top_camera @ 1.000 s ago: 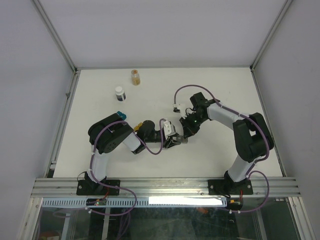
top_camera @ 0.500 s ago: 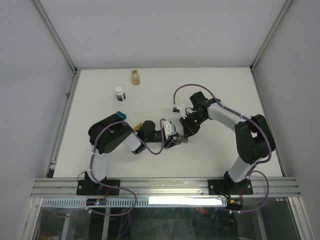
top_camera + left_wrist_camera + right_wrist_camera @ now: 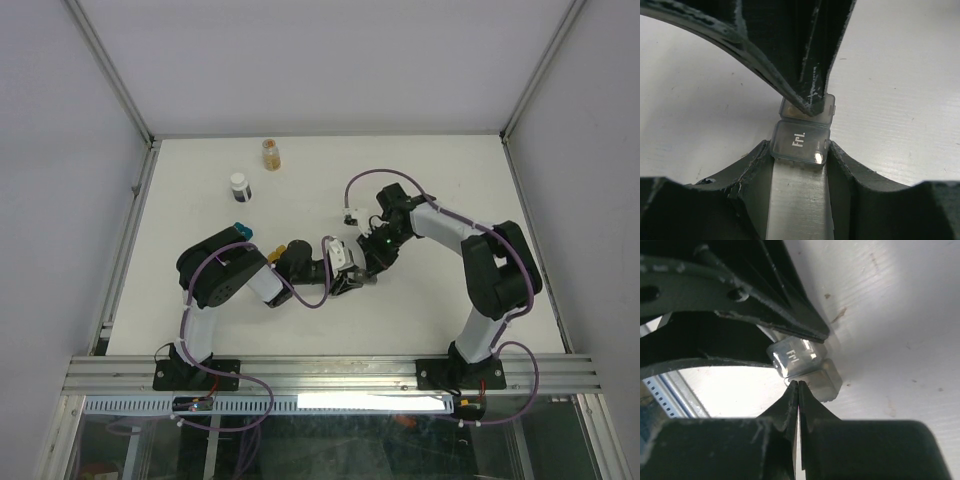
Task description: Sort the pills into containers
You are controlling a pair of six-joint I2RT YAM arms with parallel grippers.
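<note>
A gray two-cell container [image 3: 800, 142] with "Fri." on one lid lies on the white table, and my left gripper [image 3: 800, 155] is shut on its near cell. My right gripper [image 3: 798, 386] is shut, and its joined tips touch the container [image 3: 802, 362] at the seam between the two cells. From above, both grippers meet mid-table, the left [image 3: 352, 282] and the right [image 3: 372, 270]. A teal container [image 3: 241, 228] and an amber-yellow one [image 3: 271, 255] lie beside my left arm. No loose pills show.
An orange-filled bottle [image 3: 271, 153] and a dark bottle with a white cap [image 3: 240, 186] stand at the back left. Metal frame rails [image 3: 130, 215] run along the table's sides.
My right forearm has shifted slightly left toward the left gripper. Both grippers keep the same state and the gray container has not moved.
</note>
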